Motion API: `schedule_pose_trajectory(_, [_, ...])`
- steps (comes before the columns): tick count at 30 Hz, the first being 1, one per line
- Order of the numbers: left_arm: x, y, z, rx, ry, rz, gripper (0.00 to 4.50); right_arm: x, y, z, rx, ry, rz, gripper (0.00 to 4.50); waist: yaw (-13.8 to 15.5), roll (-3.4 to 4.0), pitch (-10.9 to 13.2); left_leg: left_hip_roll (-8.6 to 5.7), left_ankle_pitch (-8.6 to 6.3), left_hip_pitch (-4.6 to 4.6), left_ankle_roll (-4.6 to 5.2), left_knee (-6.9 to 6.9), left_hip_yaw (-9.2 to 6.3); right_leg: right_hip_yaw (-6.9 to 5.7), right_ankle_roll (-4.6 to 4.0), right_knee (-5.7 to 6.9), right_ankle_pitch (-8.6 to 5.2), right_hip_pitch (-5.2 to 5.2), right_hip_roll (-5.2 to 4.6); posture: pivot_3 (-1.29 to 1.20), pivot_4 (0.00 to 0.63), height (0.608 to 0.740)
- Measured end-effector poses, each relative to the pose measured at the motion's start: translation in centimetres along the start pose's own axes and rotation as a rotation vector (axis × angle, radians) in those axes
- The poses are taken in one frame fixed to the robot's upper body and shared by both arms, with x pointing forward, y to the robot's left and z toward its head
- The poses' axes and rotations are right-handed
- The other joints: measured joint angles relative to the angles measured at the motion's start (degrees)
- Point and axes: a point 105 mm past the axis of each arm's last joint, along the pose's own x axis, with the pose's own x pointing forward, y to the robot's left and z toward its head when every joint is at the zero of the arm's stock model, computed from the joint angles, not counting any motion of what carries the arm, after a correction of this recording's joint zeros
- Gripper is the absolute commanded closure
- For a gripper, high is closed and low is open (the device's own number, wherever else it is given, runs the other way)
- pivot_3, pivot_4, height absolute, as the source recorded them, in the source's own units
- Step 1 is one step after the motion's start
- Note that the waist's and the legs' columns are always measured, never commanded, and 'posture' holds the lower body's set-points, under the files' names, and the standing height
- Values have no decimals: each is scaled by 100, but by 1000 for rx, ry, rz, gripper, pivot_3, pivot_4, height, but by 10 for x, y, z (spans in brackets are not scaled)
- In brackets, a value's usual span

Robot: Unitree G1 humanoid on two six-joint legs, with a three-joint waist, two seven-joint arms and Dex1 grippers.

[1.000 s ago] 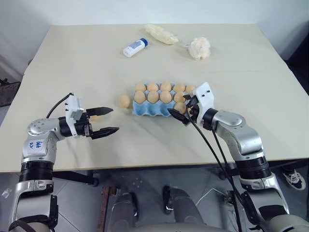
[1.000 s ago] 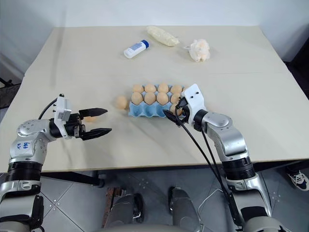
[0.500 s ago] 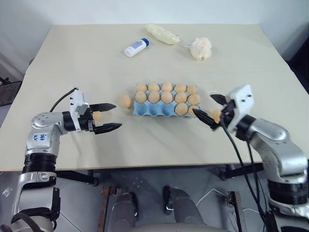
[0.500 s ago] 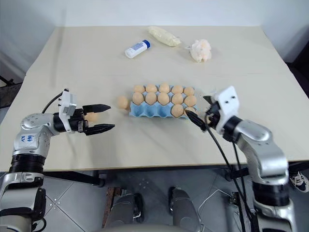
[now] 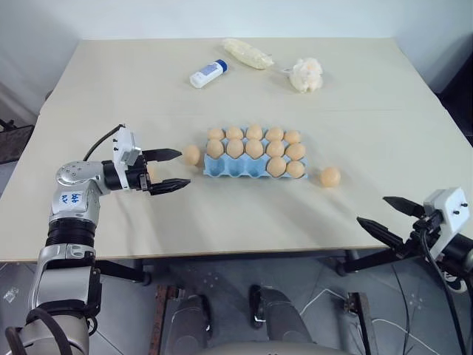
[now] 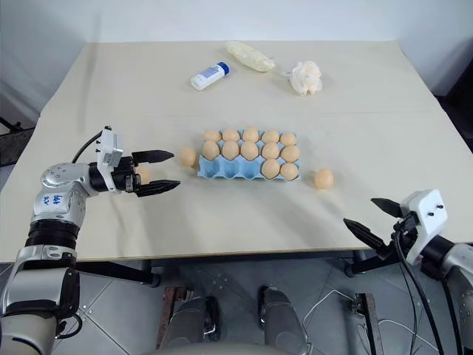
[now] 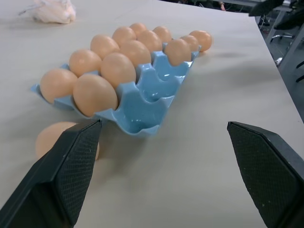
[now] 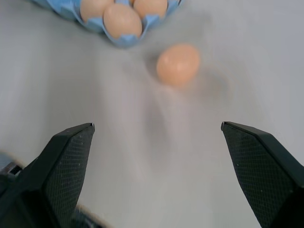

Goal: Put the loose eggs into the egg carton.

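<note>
1. The right gripper [image 5: 395,217] has pulled well back from the egg carton [image 5: 236,168] to the near right edge of the table [image 5: 103,89]. Its two black fingers are spread wide and hold nothing.
2. A second ago that gripper was at the carton's near right corner. There is now an egg in the near right cup [image 5: 295,169], beside the one already in the next cup, so one egg seems to have just been delivered.
3. The left gripper [image 5: 169,169] has crept a little toward the carton. Its fingers are spread apart and empty, pointing at the carton's left end.
4. One loose egg [image 5: 192,154] lies on the table just beside the carton's left end. Another small egg [image 5: 150,173] sits close by the left gripper's fingers. In the left wrist view an egg [image 7: 52,138] lies partly behind one finger.
5. A third loose egg [image 5: 329,177] rests on the table just right of the carton, apart from it.
6. The carton's back and middle rows are full; three near cups [image 7: 142,102] look empty. Three eggs for three cups, I judge; the right-side egg looks likeliest next.
7. Farthest off stand a white bottle [image 5: 207,73], a clear bag [image 5: 247,52] and a fluffy puff [image 5: 307,75], none of them touched.
</note>
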Motion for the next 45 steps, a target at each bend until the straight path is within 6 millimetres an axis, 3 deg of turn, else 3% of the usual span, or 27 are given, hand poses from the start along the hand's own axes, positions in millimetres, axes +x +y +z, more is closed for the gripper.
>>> schedule_pose_trajectory(4, [1,3,3,9,-3,3,0,10,-10,17,-28,-89,-41,20,-11,0,0,0,0,1,0,6,3,4,3,-1,3,1,-1,0,150,740])
schedule_pose_trajectory(10, [8,2,3,13,-18,-8,0,61,-17,41,27,-229,-111,20,-2,1,1,5,5,-1,0,5,1,2,-8,2,3,-3,-9,0,150,740])
schedule_pose_trajectory(19, [1,-5,-5,6,-6,8,0,111,-24,27,54,-144,-178,20,4,1,1,1,-7,-5,-4,-2,0,-1,-5,14,3,-8,-10,0,150,740])
schedule_pose_trajectory(24, [-4,-9,-7,-1,-8,25,0,127,-22,4,39,-56,-177,20,-4,1,1,2,-6,-1,-5,6,1,0,-5,25,3,-7,-11,0,150,740])
schedule_pose_trajectory(27, [-3,-10,-6,2,-9,25,0,133,-23,-5,55,-40,-179,637,-6,1,1,2,-4,0,-5,9,1,1,-5,30,3,-7,-11,0,150,740])
schedule_pose_trajectory(32, [-4,-10,-4,6,-14,38,0,134,-24,0,34,-70,-180,2357,-13,2,1,4,-3,1,-5,11,2,3,-4,32,3,-7,-12,0,150,740])
schedule_pose_trajectory(34, [-5,-9,-4,4,-16,47,0,134,-23,2,27,-78,-180,2656,-10,2,1,5,-3,0,-6,11,1,1,-5,32,3,-7,-11,0,150,740])
schedule_pose_trajectory(38, [-7,-10,-4,9,-15,53,0,131,-15,25,-11,-132,-156,2700,-12,2,1,8,-4,0,-6,10,1,3,-5,32,3,-8,-12,0,150,740])
schedule_pose_trajectory(45, [-12,-11,-5,6,-7,68,0,139,23,103,-67,-293,-30,2705,-36,2,1,20,-3,2,-7,11,-1,2,-10,34,2,-9,-12,0,150,740])
